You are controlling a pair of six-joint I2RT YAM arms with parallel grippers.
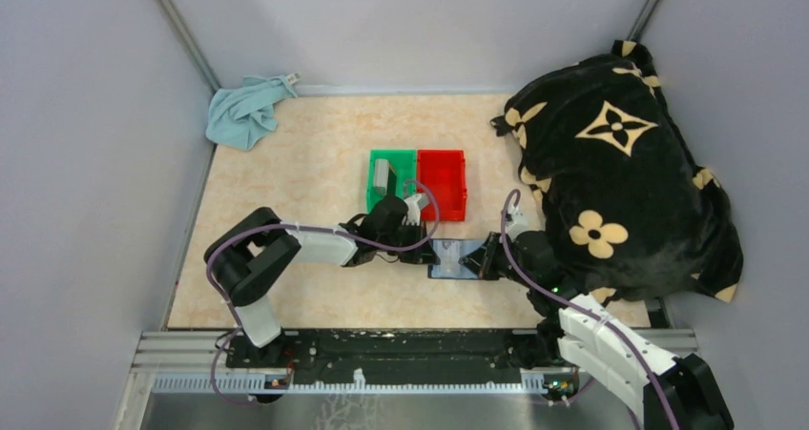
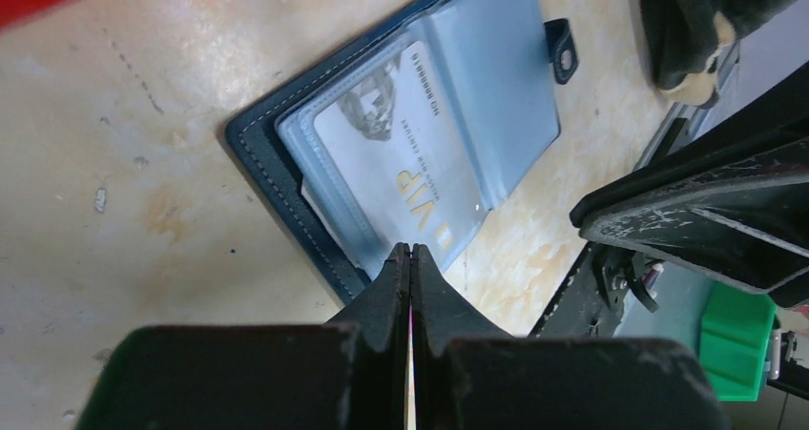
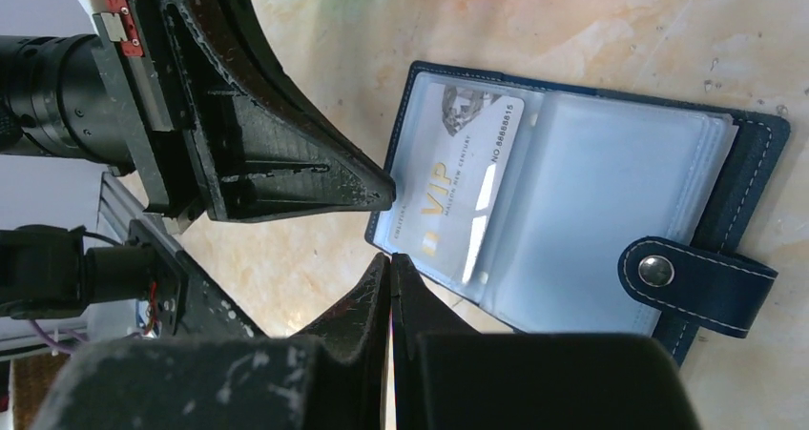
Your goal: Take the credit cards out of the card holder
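"Where's the card holder (image 1: 456, 258)?"

"Centre of the top view, lying open on the worktop (image 1: 286, 182), just below the red bin (image 1: 442, 184). The left gripper (image 2: 410, 251) is on one side of it and the right gripper (image 3: 389, 258) on the other. A pale card (image 3: 458, 182) marked VIP sits in a clear sleeve (image 2: 300, 149), in the holder's left half as the right wrist view shows it."

"What are the grippers doing?"

"Both have their fingers pressed together. The left one's tip is at the sleeve's outer edge. The right one's tip is at the sleeve's lower-left corner in its own view. I can't tell whether either has nipped any plastic, and neither seems to have the card."

"So how should this go?"

"I'd have one gripper pin the holder flat while the other spreads a little and catches the card's edge alone, not the sleeve. Then it should draw the card straight out, low along the worktop. If it pulls upward, I reckon the whole holder will lift with it."

"And then?"

"Something grey lies in the green bin (image 1: 391, 180), so that looks like the place for it."
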